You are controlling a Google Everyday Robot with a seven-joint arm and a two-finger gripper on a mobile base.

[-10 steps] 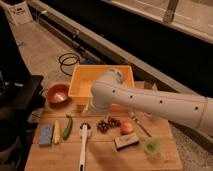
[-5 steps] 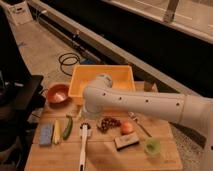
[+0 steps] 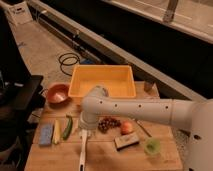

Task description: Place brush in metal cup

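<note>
Presently the white arm (image 3: pixel 145 111) reaches in from the right and bends down in front of the yellow bin (image 3: pixel 112 74), just off the bin's near left corner. Its tool (image 3: pixel 84 129) hangs low over the wooden bench (image 3: pixel 107 156) at that spot, at the end of the brush (image 3: pixel 82 150) nearest the bin. The arm's bulk covers most of the tool, so whether it is open or closed, or has hold of anything, cannot be told.

The brush lies on the bench well in front of the bin, below the bin's left half. Its white handle runs from the tool straight away from the bin toward the bench's near edge. The brush's dark head cannot be made out under the tool. The metal cup (image 3: pixel 148 86) stands upright just beside the bin's right wall, well apart from the brush.

An orange bowl (image 3: pixel 56 93) sits just left of the bin. In front of the bin and further left than the brush, a green vegetable (image 3: pixel 67 126), a pale yellow piece (image 3: pixel 56 132) and a blue sponge (image 3: pixel 46 134) lie side by side. A cluster of dark grapes (image 3: pixel 107 123) lies in front of the bin's middle, close under the arm, with a reddish round fruit (image 3: pixel 126 128) just beside it toward the bin's right. Further from the bin lie a dark block (image 3: pixel 126 141) and a translucent green cup (image 3: pixel 152 146).
</note>
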